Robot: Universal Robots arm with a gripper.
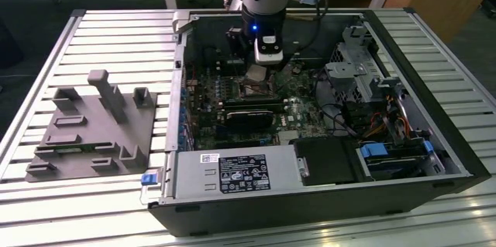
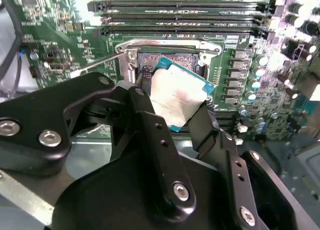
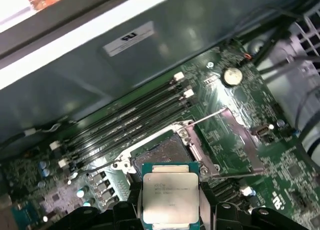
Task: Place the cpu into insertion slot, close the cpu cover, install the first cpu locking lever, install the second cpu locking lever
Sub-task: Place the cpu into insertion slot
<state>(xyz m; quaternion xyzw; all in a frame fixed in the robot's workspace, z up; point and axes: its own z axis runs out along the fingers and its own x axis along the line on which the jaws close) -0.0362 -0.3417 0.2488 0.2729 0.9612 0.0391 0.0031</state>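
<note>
My gripper (image 1: 261, 70) hangs inside the open computer case, shut on the cpu (image 2: 176, 96), a flat square chip with a dull silver top and a green edge. The black fingers (image 2: 150, 121) clamp it on two opposite sides. The chip (image 3: 170, 196) is held tilted, a little above and to one side of the open square insertion slot (image 3: 162, 154) on the green motherboard. The cpu cover (image 3: 243, 140) stands swung open beside the slot. A thin metal locking lever (image 3: 210, 116) sticks up free next to it, also seen in the second wrist view (image 2: 97, 64).
Long memory slots (image 3: 131, 119) run along one side of the socket. A black card (image 1: 252, 117) lies across the board, with the power supply (image 1: 232, 172) at the case front and a drive cage (image 1: 363, 78) on the exterior view's right. A grey fixture (image 1: 93, 125) sits outside the case on the left.
</note>
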